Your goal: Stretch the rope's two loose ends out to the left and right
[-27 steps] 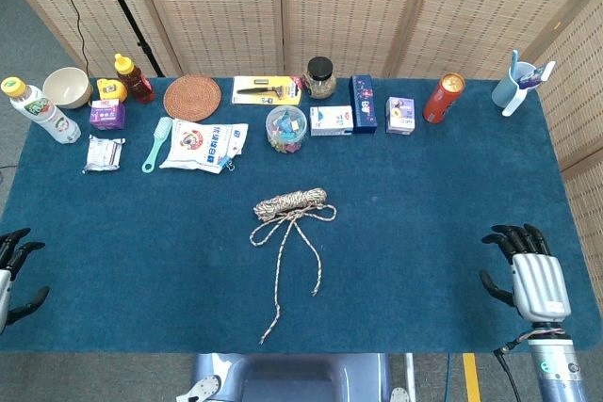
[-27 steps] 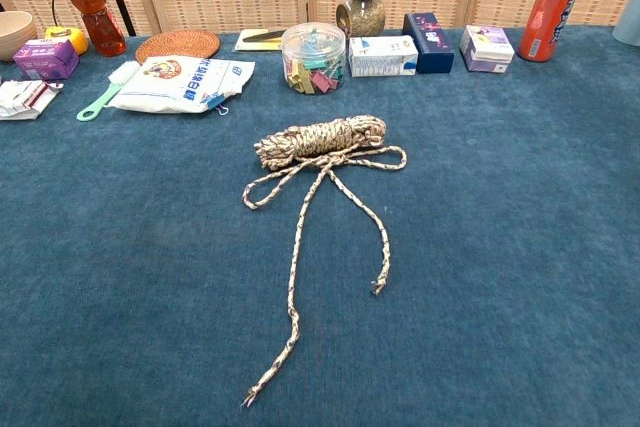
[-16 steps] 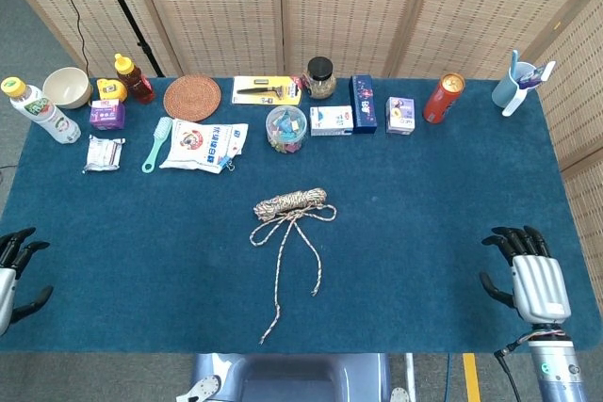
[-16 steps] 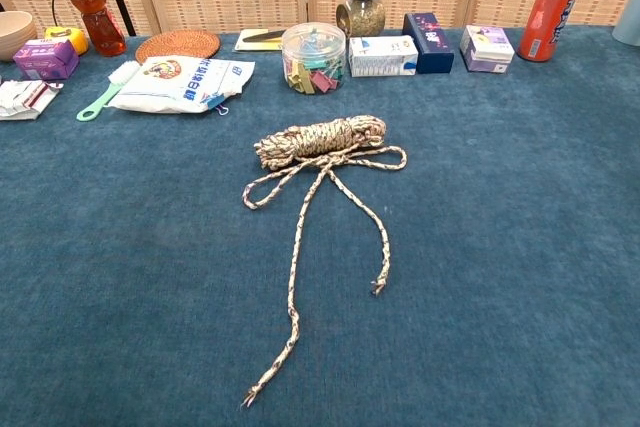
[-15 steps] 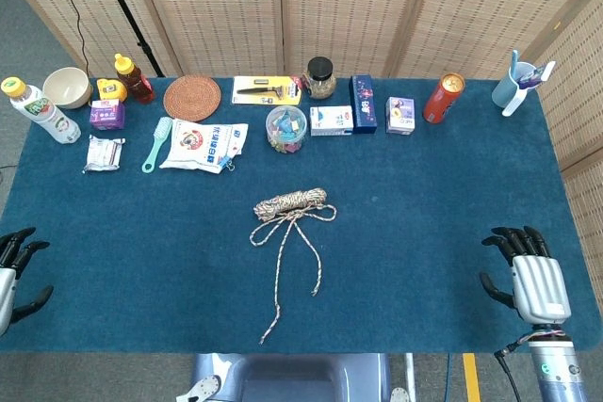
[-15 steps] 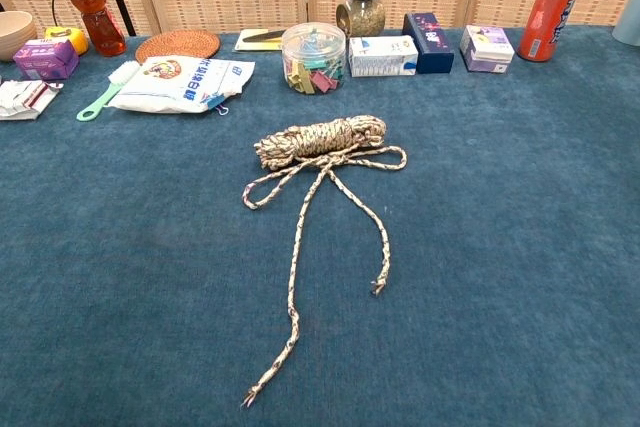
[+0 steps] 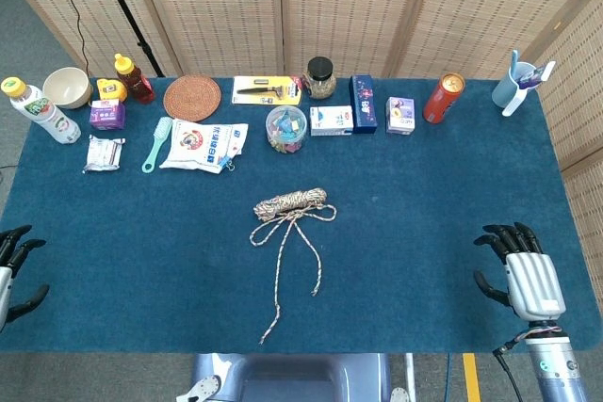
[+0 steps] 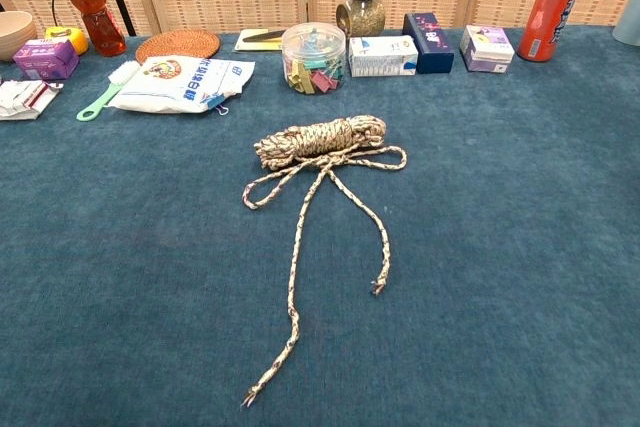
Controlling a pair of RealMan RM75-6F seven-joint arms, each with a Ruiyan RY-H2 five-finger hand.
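A speckled rope lies mid-table as a coiled bundle [image 7: 291, 201] [image 8: 320, 137] tied with a bow. Its two loose ends trail toward the front edge: the longer one [image 7: 268, 331] [image 8: 252, 395] ends front-left, the shorter one [image 7: 317, 289] [image 8: 378, 286] stops just right of it. My left hand [image 7: 11, 268] hangs at the table's front left corner, fingers apart and holding nothing. My right hand [image 7: 523, 270] hovers over the front right corner, fingers spread, also holding nothing. Both hands are far from the rope. The chest view shows neither hand.
Along the back of the blue table [image 7: 424, 195] stand a bottle [image 7: 38, 110], bowl [image 7: 66, 87], honey bottle [image 7: 132, 79], woven coaster [image 7: 192, 97], snack bag [image 7: 204, 146], clip tub [image 7: 286, 128], jar [image 7: 320, 77], small boxes [image 7: 363, 103], a red can [image 7: 443, 97] and a cup [image 7: 516, 85].
My right hand has edged slightly forward and inward over the table corner. The rope and the left hand have not moved.
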